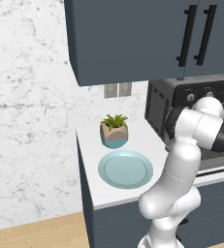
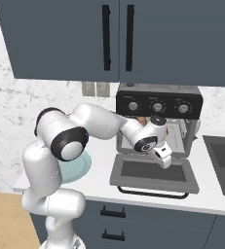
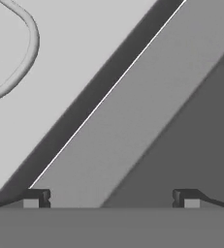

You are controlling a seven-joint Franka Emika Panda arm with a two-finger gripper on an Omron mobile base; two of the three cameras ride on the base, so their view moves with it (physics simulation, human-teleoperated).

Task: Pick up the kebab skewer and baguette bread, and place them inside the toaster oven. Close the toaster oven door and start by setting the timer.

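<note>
The toaster oven (image 2: 158, 104) stands on the counter with three silver knobs on its black panel. The toaster oven door (image 2: 153, 171) lies dropped flat, its bar handle (image 2: 153, 193) toward the counter's front edge. My gripper (image 2: 164, 160) hangs just above the door's right part, open, with nothing between its fingers. In the hand view my gripper (image 3: 111, 198) looks down at the door's grey frame (image 3: 133, 121) and its glass. A small golden-brown end, likely the baguette bread (image 2: 140, 120), shows inside the oven behind my wrist. The kebab skewer is hidden.
A pale blue plate (image 1: 125, 168) lies bare on the counter left of the oven, with a small potted plant (image 1: 114, 130) behind it. A sink (image 2: 223, 163) sits right of the oven. Dark wall cabinets (image 2: 114, 39) hang overhead.
</note>
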